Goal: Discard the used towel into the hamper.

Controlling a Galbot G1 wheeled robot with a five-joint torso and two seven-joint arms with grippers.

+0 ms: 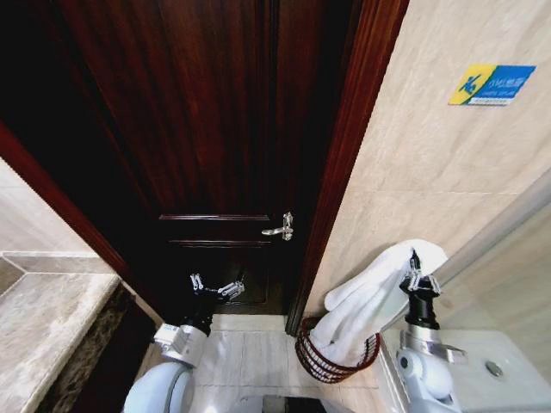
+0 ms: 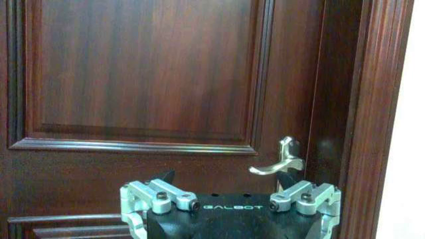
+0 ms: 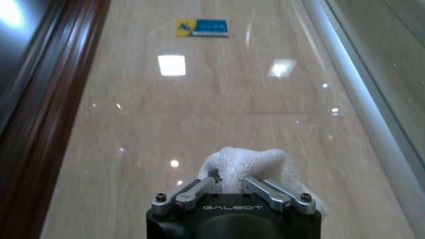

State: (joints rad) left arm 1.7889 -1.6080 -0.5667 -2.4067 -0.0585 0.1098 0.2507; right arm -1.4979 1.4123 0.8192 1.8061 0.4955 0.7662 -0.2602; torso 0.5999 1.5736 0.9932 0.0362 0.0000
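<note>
A white towel (image 1: 379,288) hangs from my right gripper (image 1: 417,277), which is shut on its upper end. Its lower part drapes into the hamper (image 1: 331,361), a small round red-brown basket of thin bars on the floor by the door frame. In the right wrist view the towel (image 3: 246,162) bunches between the closed fingers of the right gripper (image 3: 229,185), facing the beige wall. My left gripper (image 1: 217,286) stands open in front of the dark wooden door, with nothing in it; the left wrist view shows its fingertips (image 2: 166,178) spread apart below the door handle (image 2: 282,162).
A dark wooden door (image 1: 215,129) with a silver handle (image 1: 282,228) fills the middle. Beige tiled wall (image 1: 448,172) with a blue-yellow sign (image 1: 491,84) lies to the right. A stone counter (image 1: 43,318) sits at the left. Pale floor tiles (image 1: 250,353) lie between my arms.
</note>
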